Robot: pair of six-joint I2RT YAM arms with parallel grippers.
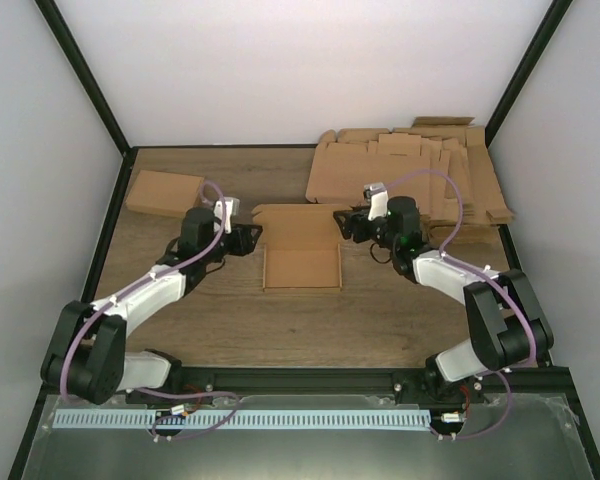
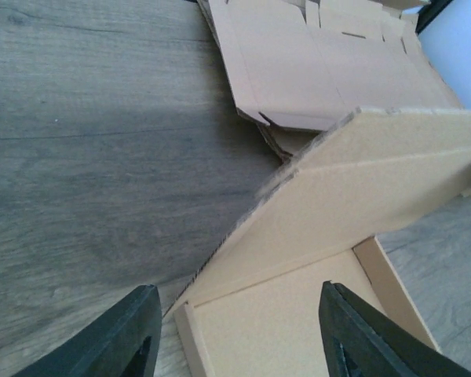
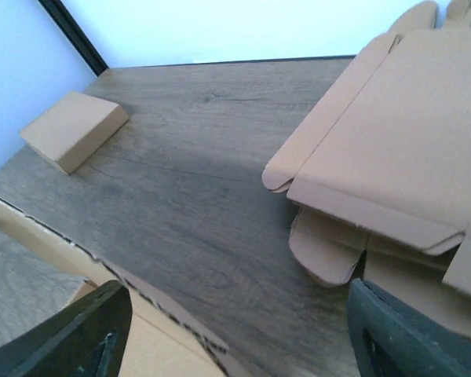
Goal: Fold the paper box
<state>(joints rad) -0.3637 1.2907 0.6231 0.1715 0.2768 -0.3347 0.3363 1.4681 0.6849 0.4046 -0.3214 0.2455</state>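
Observation:
The paper box (image 1: 301,267) lies mid-table as a shallow brown tray, its rear lid panel (image 1: 298,222) raised. My left gripper (image 1: 253,237) is at the box's back-left corner, open. In the left wrist view its fingers straddle the low left wall (image 2: 190,339); one fingertip (image 2: 133,338) is over wood, the other above the tray floor (image 2: 282,314), neither touching cardboard. My right gripper (image 1: 341,222) is at the back-right corner, open. In the right wrist view the right gripper (image 3: 243,338) holds nothing; the box's ragged rear edge (image 3: 153,310) runs just inside its left fingertip.
A thick pile of flat cardboard sheets (image 1: 410,175) fills the back right corner, and in the right wrist view the pile (image 3: 392,157) lies close to the right finger. A closed folded box (image 1: 165,190) sits at the back left. Black frame posts border the table.

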